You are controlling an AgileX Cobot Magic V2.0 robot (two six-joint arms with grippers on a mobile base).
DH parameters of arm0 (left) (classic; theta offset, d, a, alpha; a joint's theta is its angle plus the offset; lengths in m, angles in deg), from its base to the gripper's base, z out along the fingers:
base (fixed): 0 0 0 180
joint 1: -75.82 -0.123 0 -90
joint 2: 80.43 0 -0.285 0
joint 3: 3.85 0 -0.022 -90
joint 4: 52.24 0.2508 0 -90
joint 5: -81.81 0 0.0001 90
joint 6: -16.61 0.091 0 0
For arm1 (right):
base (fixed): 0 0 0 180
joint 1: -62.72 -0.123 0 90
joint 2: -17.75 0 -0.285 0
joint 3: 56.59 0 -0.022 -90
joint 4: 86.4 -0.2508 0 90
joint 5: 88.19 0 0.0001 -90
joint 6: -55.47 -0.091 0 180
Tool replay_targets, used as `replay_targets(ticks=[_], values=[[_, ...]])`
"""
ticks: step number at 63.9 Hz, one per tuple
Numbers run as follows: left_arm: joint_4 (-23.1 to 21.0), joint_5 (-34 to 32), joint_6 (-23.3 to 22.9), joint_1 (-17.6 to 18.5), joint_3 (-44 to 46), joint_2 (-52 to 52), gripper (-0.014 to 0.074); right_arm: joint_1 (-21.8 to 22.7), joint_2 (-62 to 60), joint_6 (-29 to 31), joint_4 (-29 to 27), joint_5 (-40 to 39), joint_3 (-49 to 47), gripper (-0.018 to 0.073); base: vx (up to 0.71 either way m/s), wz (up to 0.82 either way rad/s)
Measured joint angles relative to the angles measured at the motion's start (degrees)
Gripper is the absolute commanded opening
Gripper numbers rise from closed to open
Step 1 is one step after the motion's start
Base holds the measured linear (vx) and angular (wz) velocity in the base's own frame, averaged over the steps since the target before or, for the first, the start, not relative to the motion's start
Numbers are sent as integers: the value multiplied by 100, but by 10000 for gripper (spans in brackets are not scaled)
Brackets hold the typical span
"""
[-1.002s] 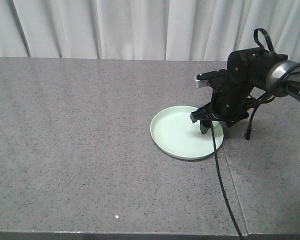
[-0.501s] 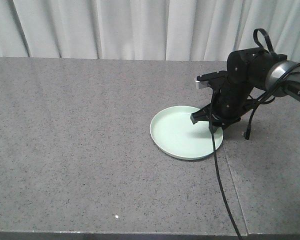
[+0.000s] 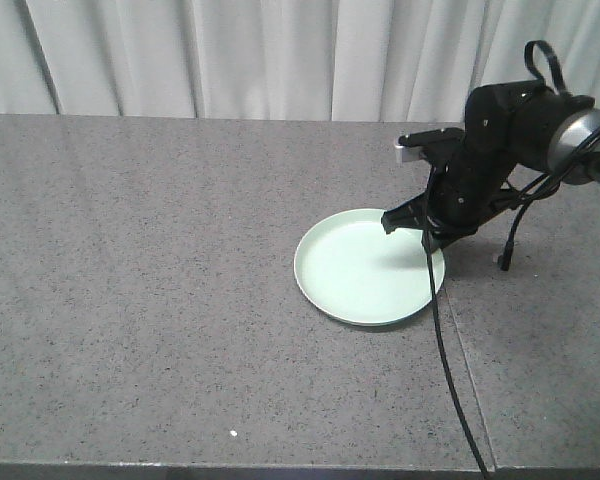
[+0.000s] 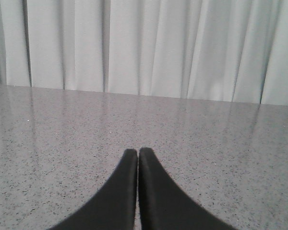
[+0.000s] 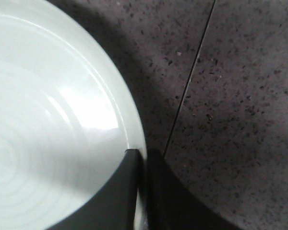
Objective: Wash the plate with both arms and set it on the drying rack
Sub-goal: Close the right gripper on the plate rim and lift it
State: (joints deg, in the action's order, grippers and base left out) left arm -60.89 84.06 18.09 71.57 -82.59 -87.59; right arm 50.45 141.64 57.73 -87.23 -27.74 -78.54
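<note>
While right pincer [image 5: 144, 152] clamps plate [image 3: 355, 270] rim, left pincer [image 4: 138, 150] pressed together; speckled grey countertop [image 3: 160, 250], white curtain [image 3: 260, 60] behind.

Soft, even light falls from above. In the right wrist view the plate [image 5: 53, 120] carries a pale glare patch, and a broad shadow darkens the table [image 5: 240, 96] beside its rim. The left tool [image 4: 138, 152] and right tool [image 5: 141, 155], close up, look blurred.

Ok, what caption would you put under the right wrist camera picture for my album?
Right gripper pinching the rim of the mint-green plate over the speckled counter.
</note>
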Motion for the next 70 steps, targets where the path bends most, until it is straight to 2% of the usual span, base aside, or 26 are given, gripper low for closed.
replay_targets(ticks=[8,19,32,49,66,70], values=[[0,0,0,0,0,0,-6,0,-589,132,-240,-60,0,-2,0,0],[0,0,0,0,0,0,-6,0,-1729,638,-888,-110,41,-2,0,0],[0,0,0,0,0,0,-6,0,-3332,1050,-1413,-329,742,-2,0,0],[0,0,0,0,0,0,-6,0,-5949,1210,-1636,-972,2999,-2,0,0],[0,0,0,0,0,0,-6,0,-8931,737,-1620,-1625,5664,-2,0,0],[0,0,0,0,0,0,-6,0,-9583,454,-1484,-1657,6171,-2,0,0]])
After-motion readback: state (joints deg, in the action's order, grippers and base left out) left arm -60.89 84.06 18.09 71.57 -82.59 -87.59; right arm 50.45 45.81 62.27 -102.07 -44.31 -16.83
